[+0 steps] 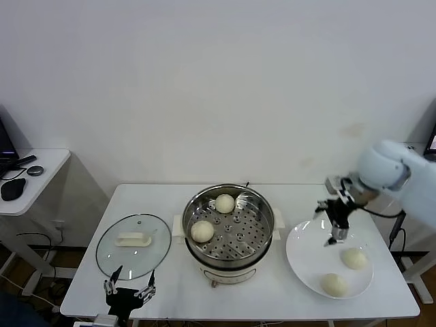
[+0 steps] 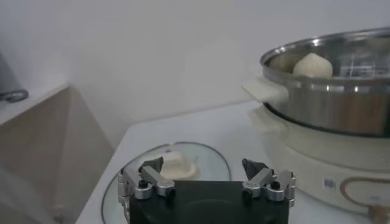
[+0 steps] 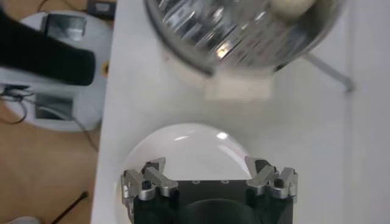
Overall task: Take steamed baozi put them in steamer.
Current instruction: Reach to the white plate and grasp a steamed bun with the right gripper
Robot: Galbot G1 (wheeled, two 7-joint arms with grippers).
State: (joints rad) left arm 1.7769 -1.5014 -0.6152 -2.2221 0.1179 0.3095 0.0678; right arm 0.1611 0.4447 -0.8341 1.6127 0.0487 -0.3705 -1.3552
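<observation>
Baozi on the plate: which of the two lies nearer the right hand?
The upper baozi, farther from the table's front edge. It sits just below the open right hand hovering over the plate; the other baozi lies closer to the front rim.

The steamer stands at the centre of the surface. Inside it, one baozi sits toward 12 o'clock and another toward 9 o'clock. At the steamer's 9 o'clock lies the glass lid; at its 3 o'clock lies the plate, carrying two more baozi at its 3 and 5 o'clock. The right hand hangs over the plate's 12 o'clock part. The left hand sits at the lid's 6 o'clock, by the surface's near edge.
</observation>
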